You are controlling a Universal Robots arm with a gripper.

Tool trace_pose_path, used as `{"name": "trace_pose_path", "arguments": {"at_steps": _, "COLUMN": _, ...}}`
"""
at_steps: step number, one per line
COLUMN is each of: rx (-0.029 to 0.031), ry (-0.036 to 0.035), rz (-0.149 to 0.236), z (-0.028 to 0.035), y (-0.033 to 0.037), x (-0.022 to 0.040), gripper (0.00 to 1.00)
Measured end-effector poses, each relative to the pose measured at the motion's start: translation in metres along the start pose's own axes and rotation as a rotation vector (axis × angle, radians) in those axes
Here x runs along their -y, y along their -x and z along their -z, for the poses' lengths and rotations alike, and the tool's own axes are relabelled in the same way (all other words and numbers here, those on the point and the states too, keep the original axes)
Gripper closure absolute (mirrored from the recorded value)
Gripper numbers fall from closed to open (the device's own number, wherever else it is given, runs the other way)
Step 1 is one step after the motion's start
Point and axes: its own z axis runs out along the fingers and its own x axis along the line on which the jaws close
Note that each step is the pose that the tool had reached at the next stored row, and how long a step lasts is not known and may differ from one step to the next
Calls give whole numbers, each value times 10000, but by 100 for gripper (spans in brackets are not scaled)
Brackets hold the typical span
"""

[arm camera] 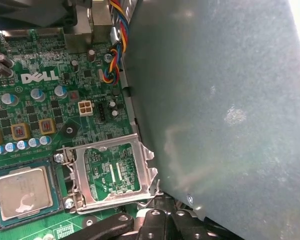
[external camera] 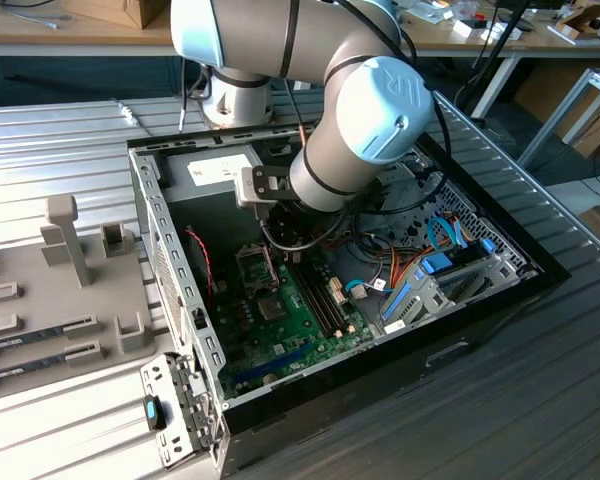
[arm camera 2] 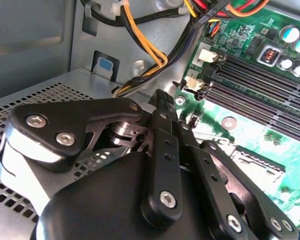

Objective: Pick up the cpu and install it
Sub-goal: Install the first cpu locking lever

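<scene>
Ribbed metal tabletop (external camera: 60, 150) carries an open computer case (external camera: 380, 385), side panel off, and the arm (external camera: 370, 120) reaches down into it over the green motherboard (external camera: 305, 320). In the first wrist view a big flat grey panel (arm camera: 230, 100) (case wall or a box, can't say which) stands alongside the board. Empty memory slots (arm camera 2: 260, 92) and a bundle of coloured wires (arm camera 2: 145, 47) lie past the hand in the second wrist view. The metal socket frame (arm camera: 112, 172) is flipped open, its underside showing. The cpu (arm camera: 25, 192) lies flat in the socket right next to that frame, silver top up, green rim showing, edges square with the frame, so it looks already seated and not clamped down. The hand (arm camera 2: 160, 105) hovers low over the board carrying nothing that I can see; it is closed. Key relation: the open frame is the nearest thing to the hand, and the cpu lies just beyond it, on the side away from the grey panel (it is square, so no long axis).
</scene>
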Motion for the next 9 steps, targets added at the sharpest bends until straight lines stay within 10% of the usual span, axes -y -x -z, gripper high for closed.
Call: {"name": "trace_pose_path", "arguments": {"at_steps": 9, "rx": -82, "ry": -16, "rz": 1, "z": 58, "y": 13, "x": -6, "gripper": 89}}
